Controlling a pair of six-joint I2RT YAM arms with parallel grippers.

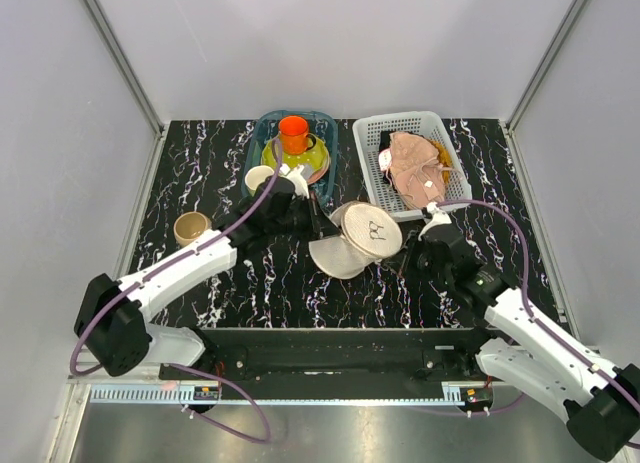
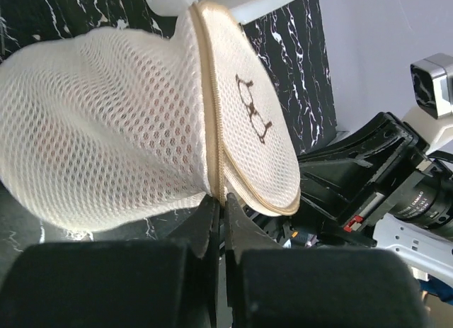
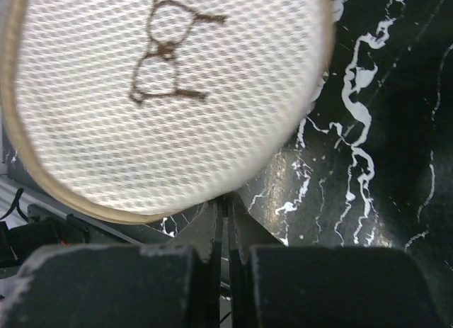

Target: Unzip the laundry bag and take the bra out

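The cream mesh laundry bag is held up over the table's middle, its round face with the spectacles print tilted up. In the left wrist view the bag fills the upper left and middle of the frame, and my left gripper is shut on its tan zip seam. My left gripper is at the bag's left side. In the right wrist view the printed face is close in front, and my right gripper is pinched shut at the bag's lower rim. My right gripper is at the bag's right side. The bra is hidden.
A white lattice basket at the back right holds a pink-beige cloth. A clear blue tub holds an orange cup and a yellow-green dish. A white cup and a beige cup stand to the left.
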